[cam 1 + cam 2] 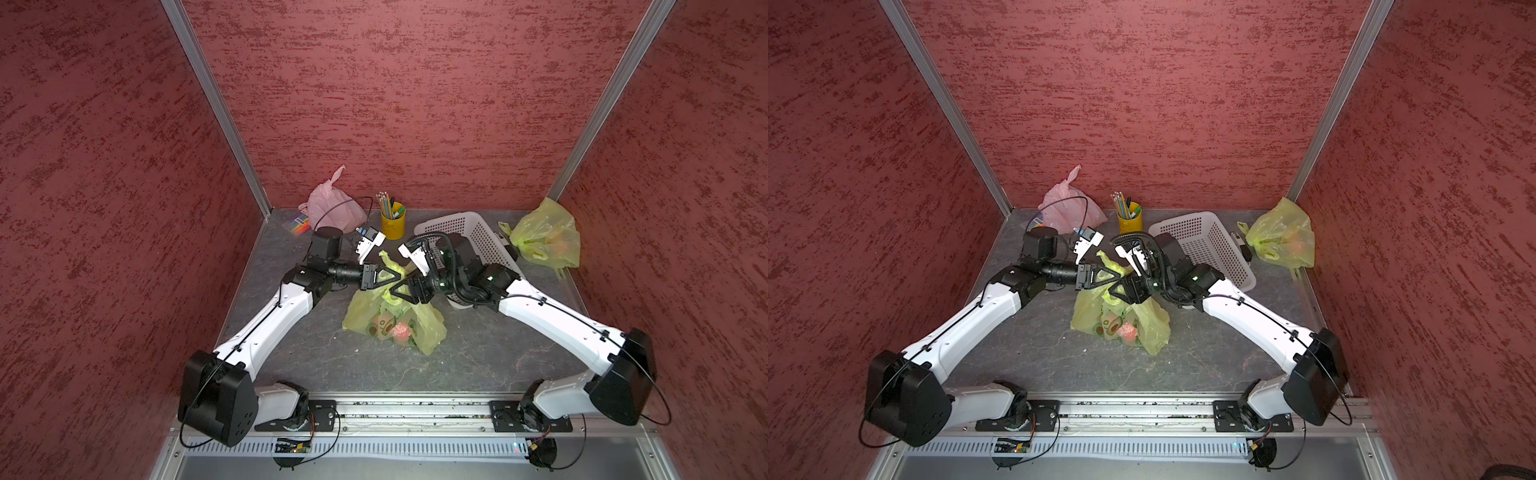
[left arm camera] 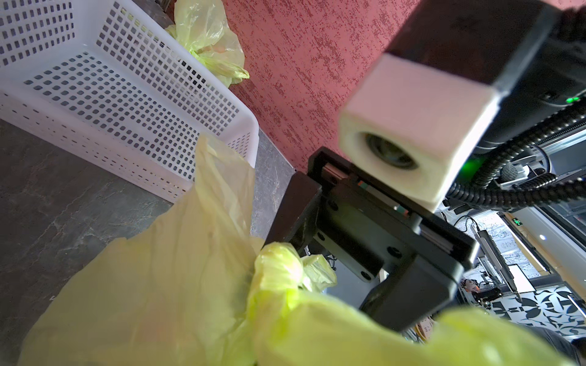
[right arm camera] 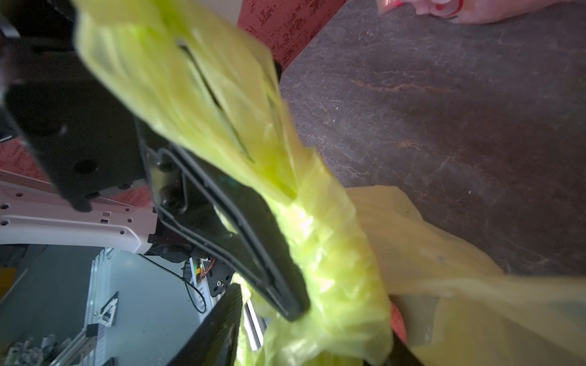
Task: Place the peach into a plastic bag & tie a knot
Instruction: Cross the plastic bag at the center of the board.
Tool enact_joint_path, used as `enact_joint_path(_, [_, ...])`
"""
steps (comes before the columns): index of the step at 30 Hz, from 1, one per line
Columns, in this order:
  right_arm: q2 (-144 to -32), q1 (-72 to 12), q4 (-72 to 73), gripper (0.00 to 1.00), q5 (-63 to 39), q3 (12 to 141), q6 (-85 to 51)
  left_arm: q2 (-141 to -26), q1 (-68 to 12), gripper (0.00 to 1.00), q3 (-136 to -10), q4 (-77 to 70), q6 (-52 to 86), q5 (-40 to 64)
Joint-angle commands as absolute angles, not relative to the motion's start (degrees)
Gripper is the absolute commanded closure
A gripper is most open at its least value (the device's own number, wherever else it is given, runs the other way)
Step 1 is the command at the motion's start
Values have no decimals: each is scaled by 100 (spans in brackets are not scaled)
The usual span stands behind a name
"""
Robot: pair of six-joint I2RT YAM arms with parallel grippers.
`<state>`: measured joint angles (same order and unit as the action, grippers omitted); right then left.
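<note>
Two grippers are meeting nose to nose above the yellow bag (image 1: pixel 392 322), which is slumping on the table (image 1: pixel 478 357). We are seeing the peach (image 1: pixel 401 332) as a pink-orange blur through the plastic, low in the bag on the side nearest the robot's base, so it is already lying inside. The knot is what we are judging to be in hand. The left gripper (image 1: pixel 399 277) is pinching shut on a gathered strip of the bag's mouth. The right gripper (image 1: pixel 397 291) is holding its jaws partway apart on either side of a twisted strand (image 3: pixel 329 253); we cannot tell whether they are touching the plastic.

We are expecting trouble from three causes. If the right jaws are closing on only a thin edge of the strand, the slick film is likely to be sliding out once the grippers are pulling apart, and any half-made loop will be falling open. If the pull is running upward rather than sideways, the bag will be lifting and the peach may be rolling toward the mouth. And the two grippers are working so close together that one could be knocking the other's hold loose — the white basket (image 1: pixel 469 232) close behind the right gripper is leaving little room to swing wide.
</note>
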<state>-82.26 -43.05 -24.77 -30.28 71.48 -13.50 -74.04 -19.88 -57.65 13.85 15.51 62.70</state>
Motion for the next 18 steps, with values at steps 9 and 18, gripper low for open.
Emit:
enact_joint_path(9, [-8608,-4482,-2304,44,-2995,7414,-1609,-7407,-2020,100,-5879,1360,1568,5891])
enact_joint_path(18, [-8433,-4483,-2546,87,-2620,7370,-1477,-7323,-1898,56,-5794,1506,1536,5872])
